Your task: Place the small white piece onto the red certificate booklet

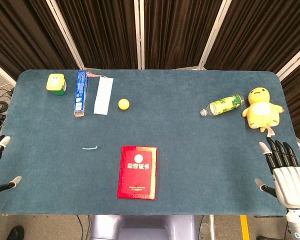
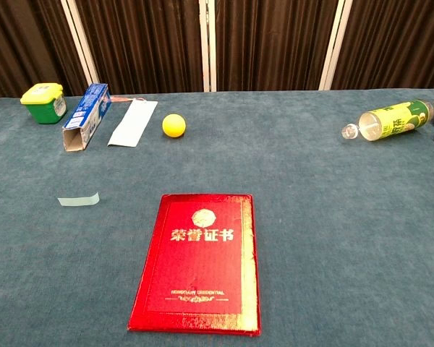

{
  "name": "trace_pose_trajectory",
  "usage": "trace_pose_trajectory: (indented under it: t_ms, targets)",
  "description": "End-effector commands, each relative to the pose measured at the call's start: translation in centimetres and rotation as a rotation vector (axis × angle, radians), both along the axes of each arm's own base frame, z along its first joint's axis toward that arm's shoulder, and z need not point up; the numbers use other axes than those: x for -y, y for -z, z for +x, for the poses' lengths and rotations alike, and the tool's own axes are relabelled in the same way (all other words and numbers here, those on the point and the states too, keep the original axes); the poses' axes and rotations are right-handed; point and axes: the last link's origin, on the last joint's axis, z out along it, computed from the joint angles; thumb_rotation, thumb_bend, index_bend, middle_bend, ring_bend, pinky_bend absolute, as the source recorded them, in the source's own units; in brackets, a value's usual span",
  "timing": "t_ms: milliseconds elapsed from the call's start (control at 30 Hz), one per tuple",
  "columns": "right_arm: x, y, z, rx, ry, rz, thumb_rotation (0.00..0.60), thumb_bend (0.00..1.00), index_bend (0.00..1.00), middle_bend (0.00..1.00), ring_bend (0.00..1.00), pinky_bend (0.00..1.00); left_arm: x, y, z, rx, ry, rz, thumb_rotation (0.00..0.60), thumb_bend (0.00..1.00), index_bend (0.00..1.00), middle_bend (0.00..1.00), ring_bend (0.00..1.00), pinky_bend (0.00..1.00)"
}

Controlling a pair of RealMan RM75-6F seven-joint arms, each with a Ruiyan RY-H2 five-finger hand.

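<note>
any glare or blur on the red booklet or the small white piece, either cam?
Head view: even light, red certificate booklet sharp with slight sheen, small white piece tiny and faint. Chest view: gold text on the booklet is crisp, the piece is clear, shadows soft, no strong glare.

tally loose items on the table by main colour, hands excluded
Yellow: 2, ball and plush chick
Green: 2, small tub with yellow lid and lying bottle
White: 2, flat card and small white piece
Blue: 1, long box
Red: 1, certificate booklet
Total: 8
</note>
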Motion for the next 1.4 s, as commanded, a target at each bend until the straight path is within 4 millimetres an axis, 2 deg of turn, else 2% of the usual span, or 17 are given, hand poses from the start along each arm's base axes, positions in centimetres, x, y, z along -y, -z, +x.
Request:
trace_pose_trajectory:
  t_ms: [33,267,400,633,733,900,1000,1233,1400]
  targets:
    - [0.0,0.0,0.0,0.0,0.003,0.003,0.6,0.0,0.0,0.0,0.0,0.0,0.0,0.1,-0.1,-0.001,-0.002,-0.003,0.6,0.0,0.0,0.0,0.0,0.0]
    - [-0.1,0.1,0.0,-0.001,0.01,0.014,0.6,0.0,0.0,0.0,0.0,0.0,-0.4,0.5,-0.2,-0.004,-0.002,-0.022,0.6,0.0,0.0,0.0,0.0,0.0]
    - [-0.1,0.1,0.1,0.004,0.008,0.016,0.6,0.0,0.01,0.0,0.0,0.0,-1.4,1.5,-0.4,-0.01,0.007,-0.056,0.6,0.0,0.0,0.0,0.0,0.0]
    - [0.3,0.3,0.0,0.011,0.009,0.03,0.6,0.0,0.01,0.0,0.0,0.0,-6.6,5.7,-0.1,-0.002,0.018,-0.163,0.6,0.0,0.0,0.0,0.0,0.0]
    - [0.6,0.3,-0.1,0.01,0.008,0.033,0.6,0.0,0.01,0.0,0.0,0.0,-8.8,7.5,0.7,-0.031,0.033,-0.209,0.6,0.01,0.05,0.0,0.0,0.0]
    - [0.8,0.5,-0.5,0.002,0.02,0.033,0.6,0.0,0.01,0.0,0.0,0.0,-11.5,10.5,2.0,-0.048,0.055,-0.255,0.6,0.16,0.27,0.0,0.0,0.0]
    - [1.1,0.5,-0.7,0.0,0.032,0.031,0.6,0.0,0.01,0.0,0.0,0.0,-13.3,12.9,2.6,-0.059,0.064,-0.284,0.6,0.27,0.34,0.0,0.0,0.0]
    - [1.5,0.4,-1.3,0.0,0.061,0.024,0.6,0.0,0.01,0.0,0.0,0.0,-15.2,16.6,2.9,-0.068,0.04,-0.335,0.6,0.36,0.39,0.0,0.0,0.0]
    - [1.6,0.3,-1.6,-0.002,0.078,0.02,0.6,0.0,0.01,0.0,0.0,0.0,-15.9,18.0,2.5,-0.068,0.01,-0.361,0.6,0.4,0.39,0.0,0.0,0.0]
